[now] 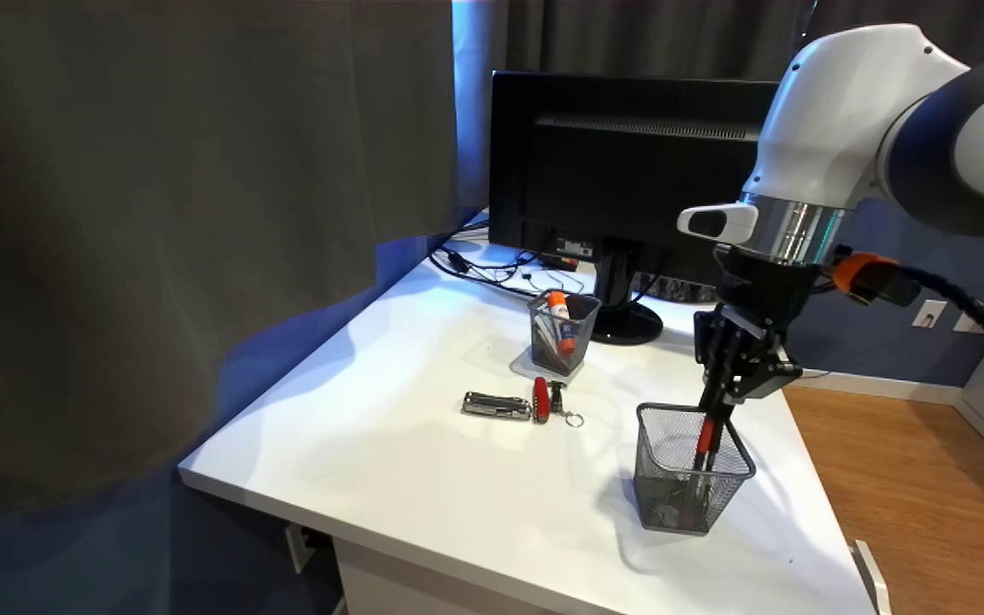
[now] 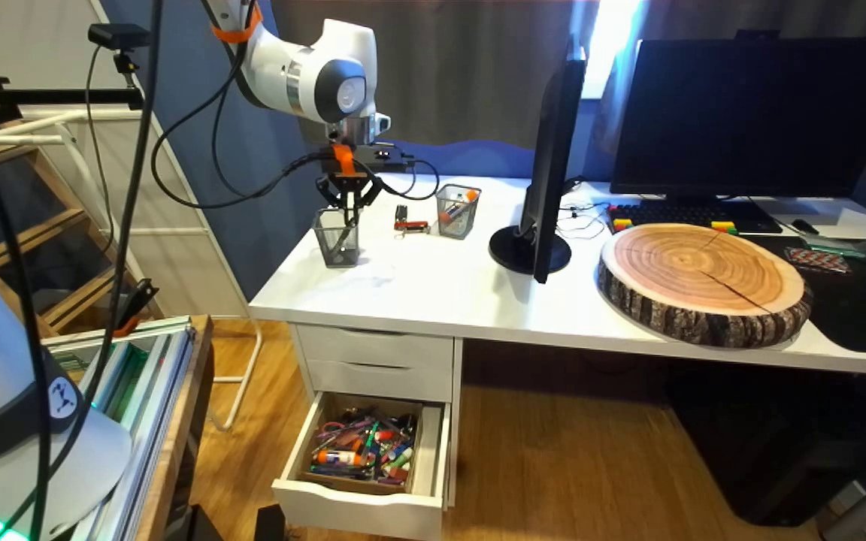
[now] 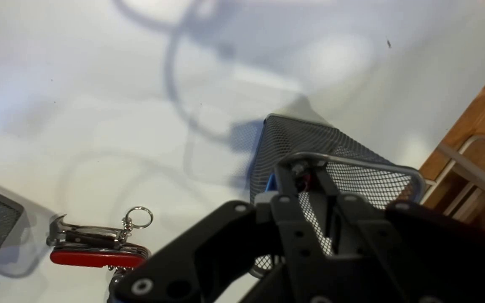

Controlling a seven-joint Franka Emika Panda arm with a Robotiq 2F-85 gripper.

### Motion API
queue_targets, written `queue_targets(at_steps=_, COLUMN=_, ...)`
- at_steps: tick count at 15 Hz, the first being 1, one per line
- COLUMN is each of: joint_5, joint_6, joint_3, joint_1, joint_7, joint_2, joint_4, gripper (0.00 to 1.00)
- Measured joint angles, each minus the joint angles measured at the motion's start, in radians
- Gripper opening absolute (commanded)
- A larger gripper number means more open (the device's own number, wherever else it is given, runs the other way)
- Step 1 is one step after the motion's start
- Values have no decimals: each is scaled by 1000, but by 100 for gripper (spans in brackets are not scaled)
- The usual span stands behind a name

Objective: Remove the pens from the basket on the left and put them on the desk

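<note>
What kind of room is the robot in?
Probably a home office or study, though I can't be sure. It has a white desk with a computer monitor and keyboard on it, and an open drawer below crammed with what looks like stationery.

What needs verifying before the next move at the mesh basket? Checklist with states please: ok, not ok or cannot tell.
1) Pincer lined up with the basket opening: ok, its tips show within the rim's outline in the wrist view.
2) Partly red pen gripped: cannot tell; it shows right at the pincer, but contact is unclear.
3) Pen out on the desk: not ok, it reaches down into the basket.
4) Basket upright on the desk: ok in both exterior views.
5) Red pocketknife apart from the basket: ok.
</note>
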Motion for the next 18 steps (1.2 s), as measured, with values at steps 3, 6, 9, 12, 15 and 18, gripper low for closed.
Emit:
queue_targets(at_steps=3, joint_5=-2, joint_6=0, joint_3=0, joint_1=0, joint_7=0, joint_2=0, joint_4=0, gripper=7)
queue_targets(at_steps=6, joint_5=-3, joint_6=0, joint_3=0, joint_1=0, joint_7=0, joint_2=0, joint_4=0, gripper=3)
queue_targets(at_steps=9, joint_5=-3, joint_6=0, joint_3=0, joint_1=0, joint_7=0, joint_2=1, joint_4=0, gripper=3)
queue_targets(at_steps=12, joint_5=-3, joint_6=0, joint_3=0, joint_1=0, joint_7=0, joint_2=0, joint_4=0, gripper=3)
queue_targets(at_steps=15, joint_5=-10, joint_6=0, joint_3=0, joint_1=0, joint_7=0, joint_2=-2, joint_4=0, gripper=3)
queue_targets(at_steps=18, joint_5=-20, joint_6=0, joint_3=0, joint_1=0, joint_7=0, joint_2=-11, joint_4=0, gripper=3)
